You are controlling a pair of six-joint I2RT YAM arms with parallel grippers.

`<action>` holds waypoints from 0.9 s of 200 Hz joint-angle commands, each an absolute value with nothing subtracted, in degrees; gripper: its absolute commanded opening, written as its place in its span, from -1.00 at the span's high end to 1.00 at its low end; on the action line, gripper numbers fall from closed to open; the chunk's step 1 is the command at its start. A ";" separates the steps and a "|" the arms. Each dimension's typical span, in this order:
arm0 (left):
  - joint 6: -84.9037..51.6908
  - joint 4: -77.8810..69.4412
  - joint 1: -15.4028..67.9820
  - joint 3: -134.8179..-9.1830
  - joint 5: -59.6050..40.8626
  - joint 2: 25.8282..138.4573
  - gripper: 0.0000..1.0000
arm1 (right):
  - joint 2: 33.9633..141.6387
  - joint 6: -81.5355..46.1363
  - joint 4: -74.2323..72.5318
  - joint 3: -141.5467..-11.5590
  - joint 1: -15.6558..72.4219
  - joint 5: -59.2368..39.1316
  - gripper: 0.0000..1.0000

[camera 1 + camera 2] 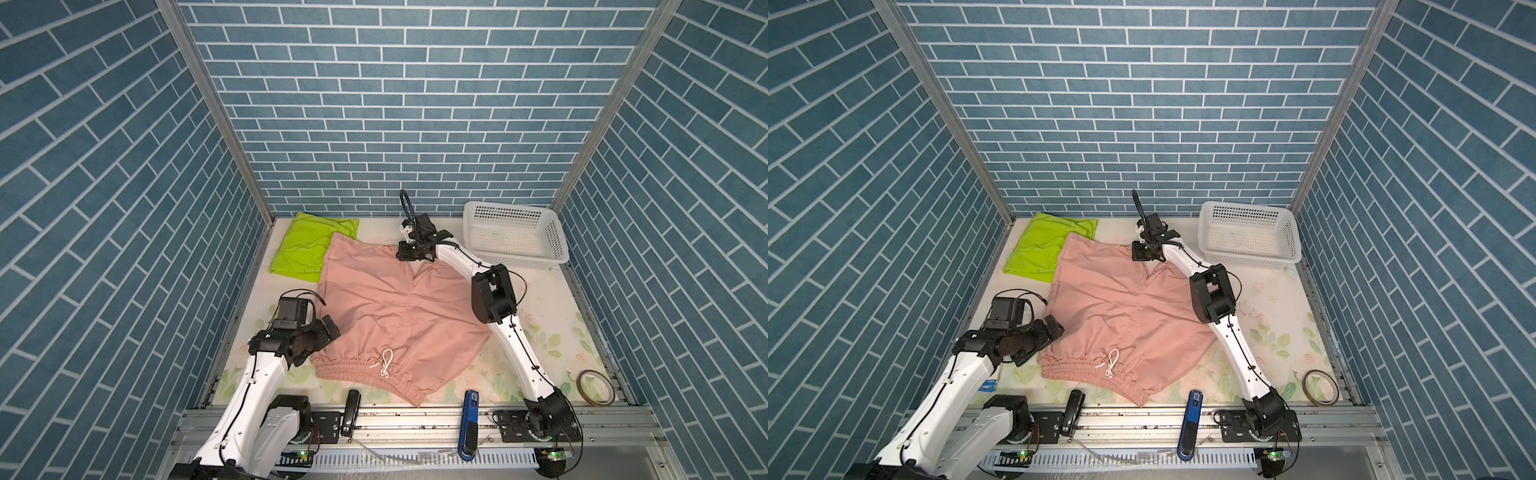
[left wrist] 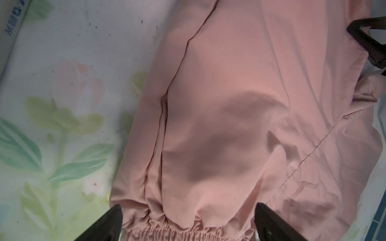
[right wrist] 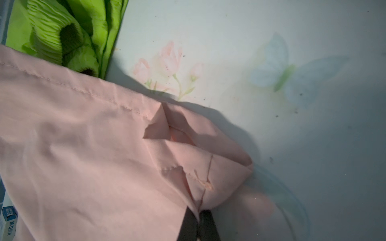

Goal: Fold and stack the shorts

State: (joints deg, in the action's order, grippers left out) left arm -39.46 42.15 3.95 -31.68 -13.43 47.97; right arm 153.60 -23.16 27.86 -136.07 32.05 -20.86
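Two hands bracket the pink shorts (image 1: pixel 395 316), spread left of the white basket (image 1: pixel 517 249), waistband (image 1: pixel 365 370) farthest from it: right hand (image 3: pixel 198 223) pinched shut on the left leg hem (image 3: pixel 125 106); left hand (image 2: pixel 188 210) gaping, empty, beside the waistband.

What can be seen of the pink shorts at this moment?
The pink shorts are soft, creased salmon fabric, spread mostly flat on the floral table. Their gathered elastic waistband, with a white drawstring bow, lies toward the near edge; the legs point to the back wall. One leg overlaps the green shorts. The right gripper is shut on the left leg's hem; the open left gripper straddles the waistband's end.
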 commanded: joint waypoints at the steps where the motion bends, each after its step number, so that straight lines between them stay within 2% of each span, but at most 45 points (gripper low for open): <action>1: -42.29 41.45 3.87 -28.25 -15.17 46.35 -0.97 | 147.07 -26.59 22.63 -129.26 29.20 -19.25 1.00; 60: -45.48 33.51 4.09 -20.42 -17.56 44.59 -0.64 | 136.44 -26.45 13.37 -114.43 26.59 -15.99 1.00; 84: -45.51 27.52 4.61 -17.68 -17.97 46.05 -0.41 | 134.05 -26.54 10.30 -110.61 26.35 -16.24 1.00; 100: -45.47 21.18 5.24 -16.40 -18.26 48.21 -0.16 | 132.57 -26.54 8.19 -108.21 26.28 -16.35 1.00; 108: -44.81 18.64 5.45 -16.47 -18.41 49.85 0.06 | 131.72 -26.54 7.23 -107.17 26.15 -16.51 1.00; 129: -40.65 19.37 5.52 -21.18 -16.65 54.40 1.00 | 129.17 -25.83 4.70 -103.93 26.01 -16.61 1.00; 180: -25.65 33.71 5.37 -45.09 -4.59 62.72 1.00 | 119.51 -20.72 1.44 -94.21 24.88 -12.27 1.00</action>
